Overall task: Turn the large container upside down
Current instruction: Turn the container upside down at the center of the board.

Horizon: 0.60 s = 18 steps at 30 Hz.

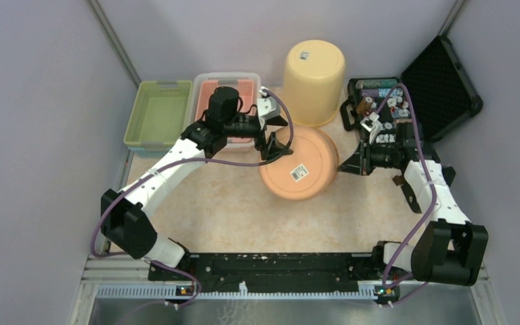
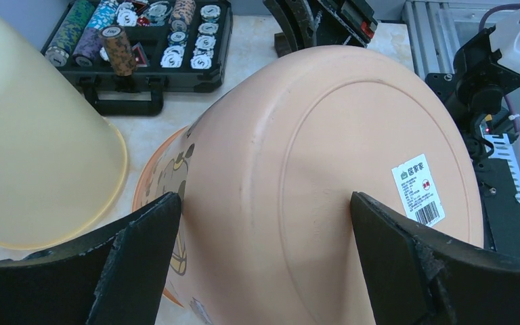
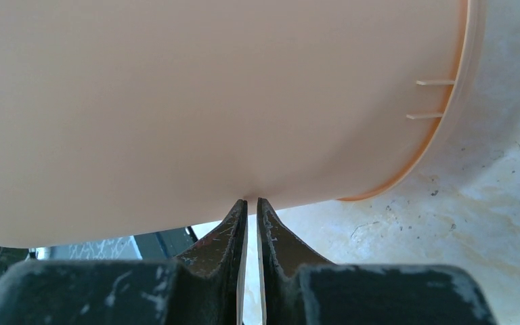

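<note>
Large container [image 1: 296, 166], orange: mid-counter [image 1: 230, 203], a little toward the far edge. Base faces up and carries a white barcode label [image 1: 300, 172]. In the left wrist view the body [image 2: 325, 169] leans, with part of the rim showing low on its far-left side. I cannot tell whether the rim sits flat all round.

Left gripper [image 1: 279, 139]: reaches in from the left side, jaws spread wide. The fingers [image 2: 142, 244] straddle the container where wall meets base, one on each side. Contact is not clear from the wrist view.

Right gripper [image 1: 344, 166]: comes in from the right side, jaws drawn together with only a thin slit between them. The tips [image 3: 250, 202] butt against the container's wall [image 3: 210, 101] and nothing is clamped between them. Bare counter shows below the rim in that view.

Yellow container [image 1: 313, 78]: upside down near the far edge, just beyond the orange one.

Green basket [image 1: 166, 84] and clear bin [image 1: 230, 75] with a pink inside: side by side at the far-left corner.

Open black case [image 1: 440, 81]: far-right corner, with stacks of chips [image 2: 118, 51] in its tray.
</note>
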Tool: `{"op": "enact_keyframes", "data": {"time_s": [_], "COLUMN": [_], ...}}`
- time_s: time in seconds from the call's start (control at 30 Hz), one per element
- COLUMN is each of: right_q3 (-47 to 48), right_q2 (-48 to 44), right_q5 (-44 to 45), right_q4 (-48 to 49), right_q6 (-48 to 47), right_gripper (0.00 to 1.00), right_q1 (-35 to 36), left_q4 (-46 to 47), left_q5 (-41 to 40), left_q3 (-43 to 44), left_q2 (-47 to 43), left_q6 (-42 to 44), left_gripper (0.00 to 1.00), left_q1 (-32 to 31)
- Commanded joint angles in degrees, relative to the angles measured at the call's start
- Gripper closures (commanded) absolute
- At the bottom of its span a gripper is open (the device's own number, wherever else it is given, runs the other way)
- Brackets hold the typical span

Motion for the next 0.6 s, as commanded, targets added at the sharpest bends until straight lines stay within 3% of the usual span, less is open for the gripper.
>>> {"op": "enact_keyframes", "data": {"time_s": [0.0,0.57], "right_q3": [0.03,-0.23], "right_q2": [-1.75,-3.22], "right_q5": [-1.72,-1.05], "right_q4": [0.75,1.71], "right_q6": [0.02,-0.13], "right_gripper": [0.9,0.86], "right_q1": [-0.18,-0.53], "left_q4": [-5.55,-4.89], "left_q5": [-2.17,-5.62], "left_q3": [-0.92,-0.17], "left_q2": [3.0,6.42], "left_q6": [0.72,-2.23], "left_gripper": [0.02,0.03], "left_q1": [-0.23,-0.28]}}
